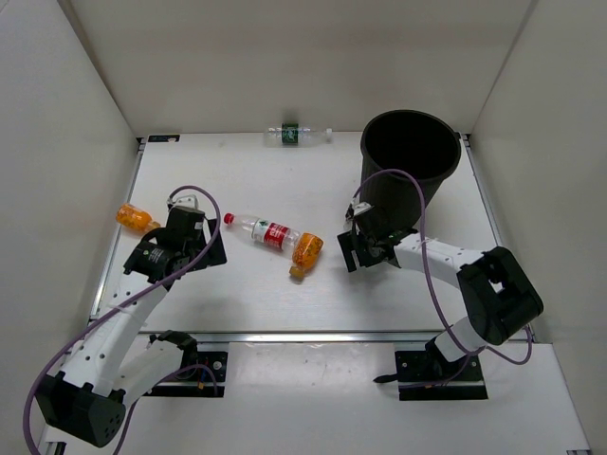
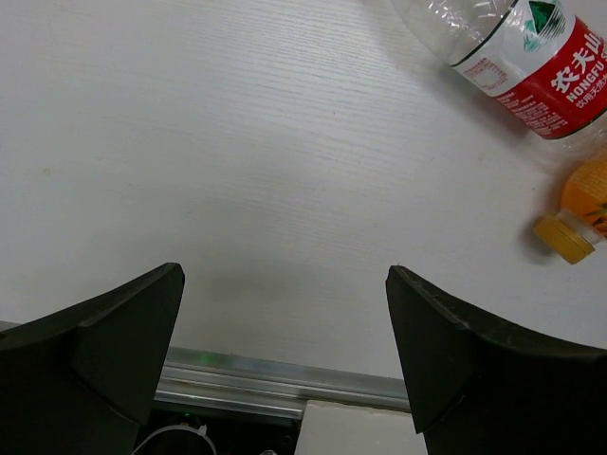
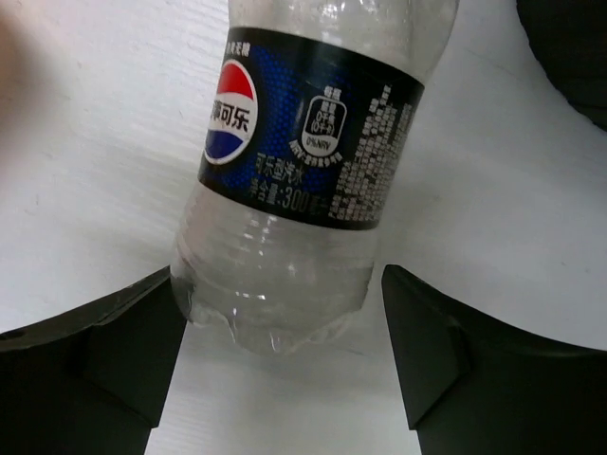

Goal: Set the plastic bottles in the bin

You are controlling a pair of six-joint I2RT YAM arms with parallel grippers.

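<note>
Our left claw point(image 2: 285, 284) hangs released above the surface point(image 2: 237, 142). Our right claw point(image 3: 280, 275) straddles a clear Pepsi bottle point(image 3: 303, 142) beside the bin point(image 1: 441, 185); whether it is grasping the bottle we cannot tell. The red-label bottle point(image 1: 270, 232) lies mid-surface.

blk bin point(image 1: 410, 147), orange btl point(image 1: 305, 251), red-label btl point(image 1: 268, 232)

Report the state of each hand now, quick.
Left hand: open, holding nothing.
Right hand: open around the blue-labelled clear bottle, with a gap on one side, so not gripping yet.
</note>
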